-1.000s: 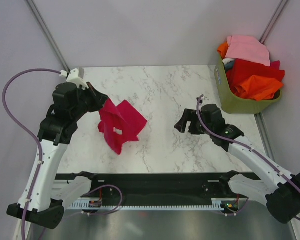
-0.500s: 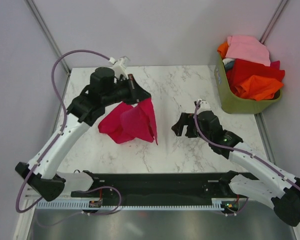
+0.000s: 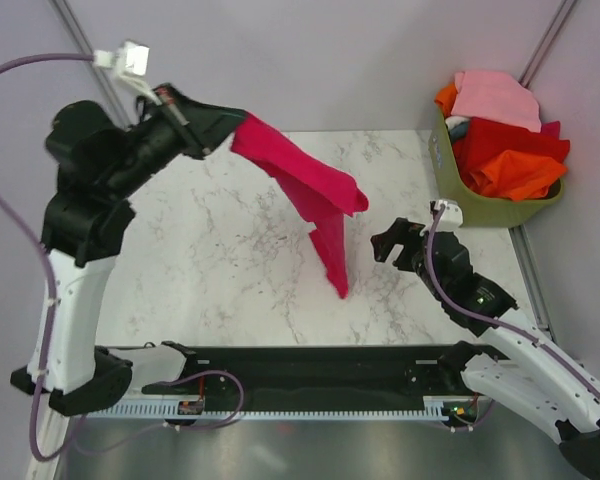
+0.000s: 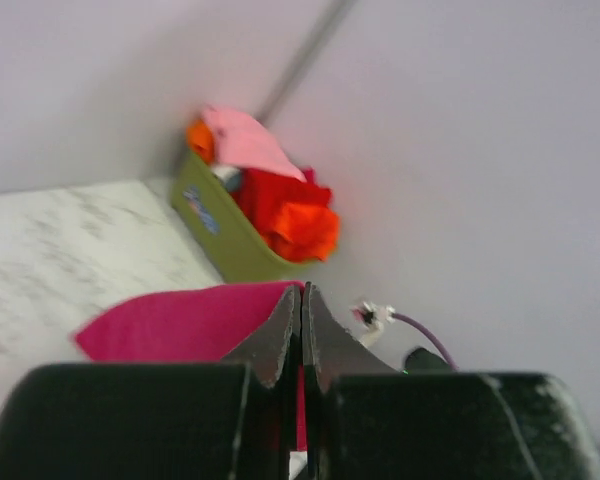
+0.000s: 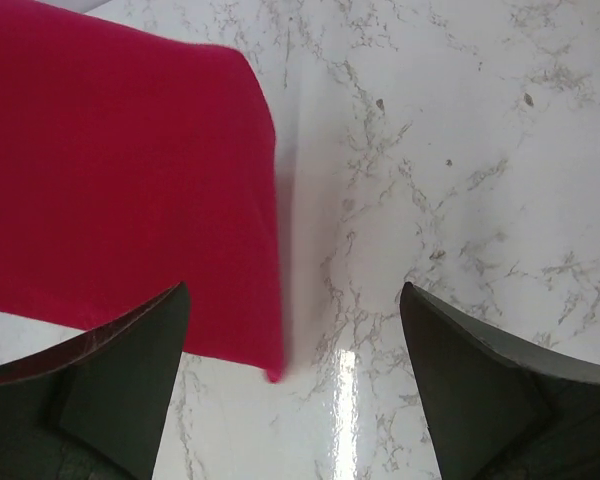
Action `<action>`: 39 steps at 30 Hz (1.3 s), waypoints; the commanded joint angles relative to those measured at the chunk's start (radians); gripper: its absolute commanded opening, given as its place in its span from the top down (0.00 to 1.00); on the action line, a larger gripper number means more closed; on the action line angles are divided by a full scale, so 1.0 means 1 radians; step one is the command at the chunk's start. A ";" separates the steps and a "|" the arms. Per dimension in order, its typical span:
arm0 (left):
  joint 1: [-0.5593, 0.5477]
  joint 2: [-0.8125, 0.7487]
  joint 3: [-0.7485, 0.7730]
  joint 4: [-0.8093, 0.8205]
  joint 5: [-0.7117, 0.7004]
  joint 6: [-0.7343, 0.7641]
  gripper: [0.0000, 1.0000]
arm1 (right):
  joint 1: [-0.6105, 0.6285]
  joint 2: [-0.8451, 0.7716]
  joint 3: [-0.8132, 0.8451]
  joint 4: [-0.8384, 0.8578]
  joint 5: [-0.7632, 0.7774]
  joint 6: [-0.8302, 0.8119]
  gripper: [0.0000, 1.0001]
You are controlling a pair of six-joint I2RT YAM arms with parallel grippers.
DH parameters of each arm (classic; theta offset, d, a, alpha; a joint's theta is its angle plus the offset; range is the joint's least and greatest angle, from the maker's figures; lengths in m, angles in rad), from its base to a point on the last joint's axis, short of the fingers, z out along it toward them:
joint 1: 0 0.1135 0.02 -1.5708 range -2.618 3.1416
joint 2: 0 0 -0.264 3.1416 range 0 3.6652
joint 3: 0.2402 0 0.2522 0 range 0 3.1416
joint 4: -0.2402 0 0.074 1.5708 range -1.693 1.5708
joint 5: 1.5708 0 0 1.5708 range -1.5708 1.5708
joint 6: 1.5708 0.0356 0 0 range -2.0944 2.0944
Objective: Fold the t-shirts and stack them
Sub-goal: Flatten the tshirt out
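Left arm reaches high at far left, its tool pinching the tee hanging toward the table; right arm low, tool wide.

Bright, soft and even light falls from above, so the shadows on the marble table are only faint. The top view is sharp. The left wrist view is blurred in the background, and the green basket looks smeared. In the right wrist view the crimson t-shirt is sharp, a white glare streak lies on the near marble, and the dark fingers close to the lens are a little soft.
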 commanded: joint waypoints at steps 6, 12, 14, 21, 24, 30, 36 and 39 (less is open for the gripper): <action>0.218 -0.284 -0.456 -0.060 -0.029 0.139 0.98 | 0.001 0.132 0.021 0.096 -0.308 -0.111 0.08; 0.223 -0.350 -0.699 -0.066 -0.251 0.242 0.98 | 0.094 0.365 0.038 0.057 -0.348 -0.154 0.17; 0.223 -0.375 -0.733 -0.065 -0.332 0.269 0.98 | 0.119 0.389 0.009 0.057 -0.305 -0.128 0.19; 0.223 -0.424 -0.847 -0.065 -0.408 0.279 0.98 | 0.171 0.383 -0.037 -0.045 -0.181 -0.081 0.28; 0.223 -0.428 -0.885 -0.063 -0.421 0.282 0.98 | 0.183 0.385 -0.049 -0.123 -0.084 -0.055 0.28; 0.223 -0.448 -0.916 -0.062 -0.448 0.291 0.98 | 0.185 0.334 -0.085 -0.206 -0.006 0.036 0.32; 0.224 -0.468 -0.925 -0.063 -0.457 0.289 0.98 | 0.186 0.350 -0.126 -0.207 -0.021 0.089 0.36; 0.223 -0.474 -0.939 -0.065 -0.446 0.279 0.98 | 0.188 0.356 -0.138 -0.179 -0.049 0.097 0.41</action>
